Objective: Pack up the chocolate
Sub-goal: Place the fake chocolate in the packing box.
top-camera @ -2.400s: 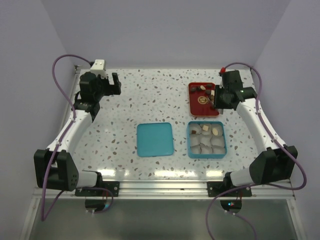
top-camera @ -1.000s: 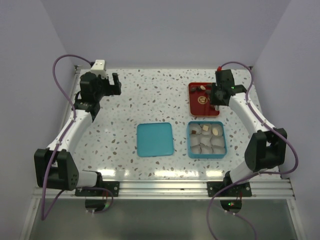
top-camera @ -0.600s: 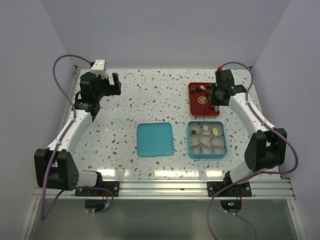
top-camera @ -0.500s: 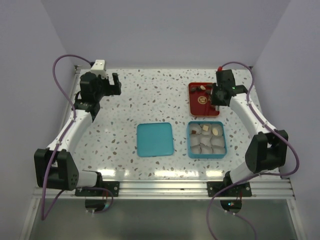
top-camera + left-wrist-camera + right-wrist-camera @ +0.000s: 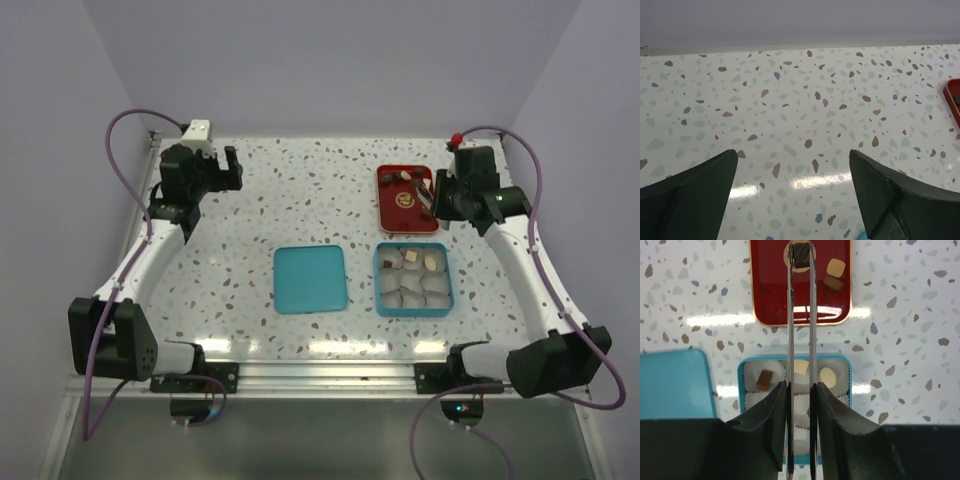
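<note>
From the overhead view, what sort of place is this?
Probably a robot lab test cell: left arm and right arm bolted to a speckled table, plain lilac walls close around, teal box and red tray staged.

Six chocolate pieces (image 5: 836, 267) show in the right wrist view. Three are over the one red tray (image 5: 765, 300): one dark square (image 5: 800, 255), one tan square (image 5: 836, 267) and one brown piece (image 5: 833, 283). Three lie in the one teal box (image 5: 770, 359): one brown square (image 5: 765, 379), one cream square (image 5: 801, 367) and one cream round (image 5: 827, 376). From above, the pieces at the tray's far end are too small to count. The box holds nine paper cups (image 5: 411, 296), in three rows of three. There is one teal lid (image 5: 310, 278). Two arms carry one gripper each: the left gripper (image 5: 792, 152) and the right gripper (image 5: 800, 250). Two purple cables (image 5: 125, 125) run to them.
</note>
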Tool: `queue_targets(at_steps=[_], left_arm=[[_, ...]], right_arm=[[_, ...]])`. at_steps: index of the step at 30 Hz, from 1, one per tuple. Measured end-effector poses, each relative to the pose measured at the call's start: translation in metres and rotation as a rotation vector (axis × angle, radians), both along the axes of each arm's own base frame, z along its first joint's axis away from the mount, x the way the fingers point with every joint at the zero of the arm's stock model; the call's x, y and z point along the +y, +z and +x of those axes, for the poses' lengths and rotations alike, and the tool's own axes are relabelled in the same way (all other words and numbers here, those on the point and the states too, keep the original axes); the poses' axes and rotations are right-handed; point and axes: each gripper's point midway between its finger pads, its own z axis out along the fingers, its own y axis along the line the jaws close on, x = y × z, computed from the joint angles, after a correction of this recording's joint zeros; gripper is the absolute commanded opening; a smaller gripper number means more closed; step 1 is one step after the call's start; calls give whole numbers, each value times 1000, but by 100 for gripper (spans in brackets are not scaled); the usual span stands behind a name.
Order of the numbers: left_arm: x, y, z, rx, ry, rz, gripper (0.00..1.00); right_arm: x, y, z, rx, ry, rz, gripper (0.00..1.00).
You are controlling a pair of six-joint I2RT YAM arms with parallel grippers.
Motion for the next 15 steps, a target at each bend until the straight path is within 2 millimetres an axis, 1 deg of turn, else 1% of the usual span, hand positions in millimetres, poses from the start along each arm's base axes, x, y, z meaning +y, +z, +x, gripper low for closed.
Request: queue_targets(at_steps=[6,11,15], left_arm=[[0,-1,0,2,0,0,100],[0,-6,2,14,0,1,100],[1,-8,1,26,4,4,100]], right_arm=[[16,7,-43,50,85,35,25],[29,11,-82,89,145,74,25],[36,11,-103,124,175,97,25]])
